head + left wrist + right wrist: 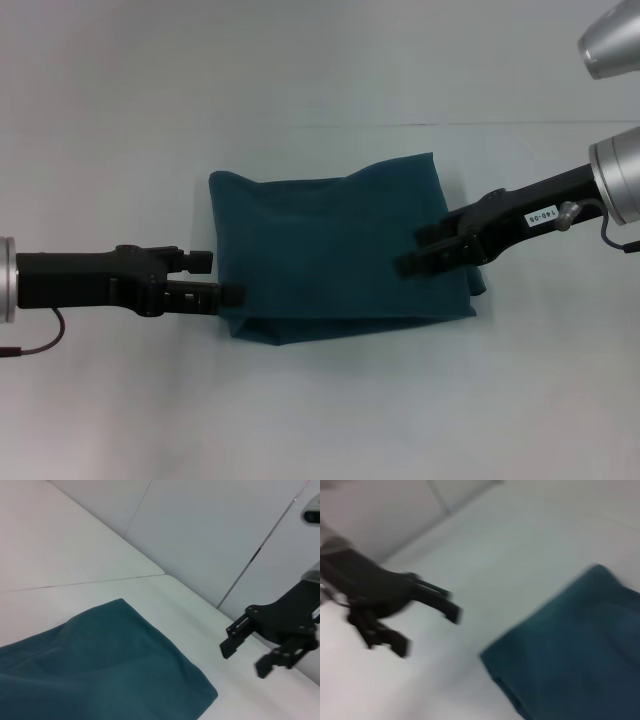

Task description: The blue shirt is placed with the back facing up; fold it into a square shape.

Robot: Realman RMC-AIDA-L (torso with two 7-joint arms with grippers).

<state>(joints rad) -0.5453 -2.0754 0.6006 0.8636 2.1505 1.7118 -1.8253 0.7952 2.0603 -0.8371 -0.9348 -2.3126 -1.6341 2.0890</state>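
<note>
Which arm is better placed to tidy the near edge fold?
Likely left: the left pincer, open, sits beside the folded dark teal-blue cotton shirt by its near corner; the right pincer hovers over the cloth.

The table (320, 420) is white and plain. Only the folded blue shirt (335, 245) lies on its middle.

Blue shirt (335, 250): dark teal, plain side up, no lettering visible. Folded into a compact, roughly rectangular bundle, wider than deep, lying flat at the centre of the surface (320, 420). Far edge slightly uneven, rising toward the right corner; a folded layer shows along the near edge.
</note>
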